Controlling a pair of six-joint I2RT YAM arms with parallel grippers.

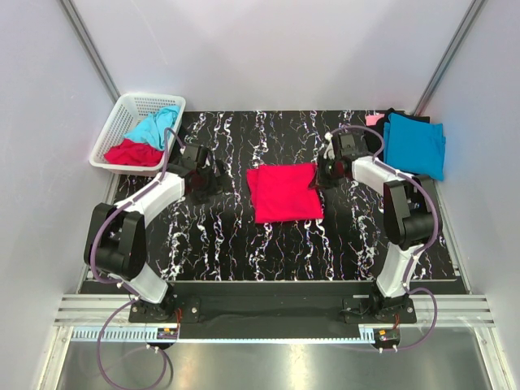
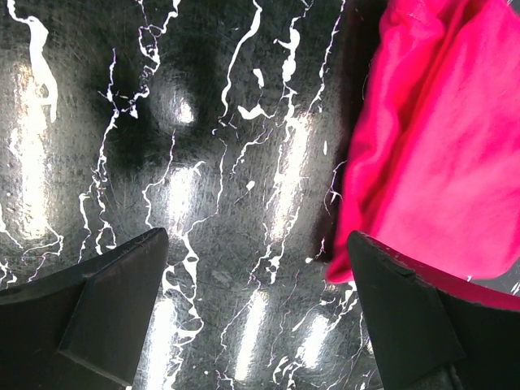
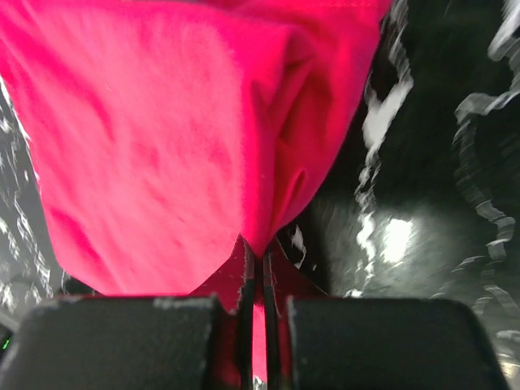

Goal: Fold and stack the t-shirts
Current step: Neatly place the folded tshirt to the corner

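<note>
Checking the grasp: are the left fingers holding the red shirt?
No, the left fingers stand wide open over the table, the red shirt unclamped at one side.

Folded crimson t-shirt [image 1: 283,192] flat at centre, turquoise t-shirt [image 1: 414,144] folded far right

Left arm [image 1: 154,195]: elbow bent, forearm reaching forward and inward. Left gripper [image 2: 260,325]: pointing down, jaws wide apart, nothing between them.

Right arm [image 1: 406,213]: elbow bent, forearm angled inward. Right gripper [image 3: 255,325]: jaws pressed together, pinching edge of crimson t-shirt [image 3: 162,146].
</note>
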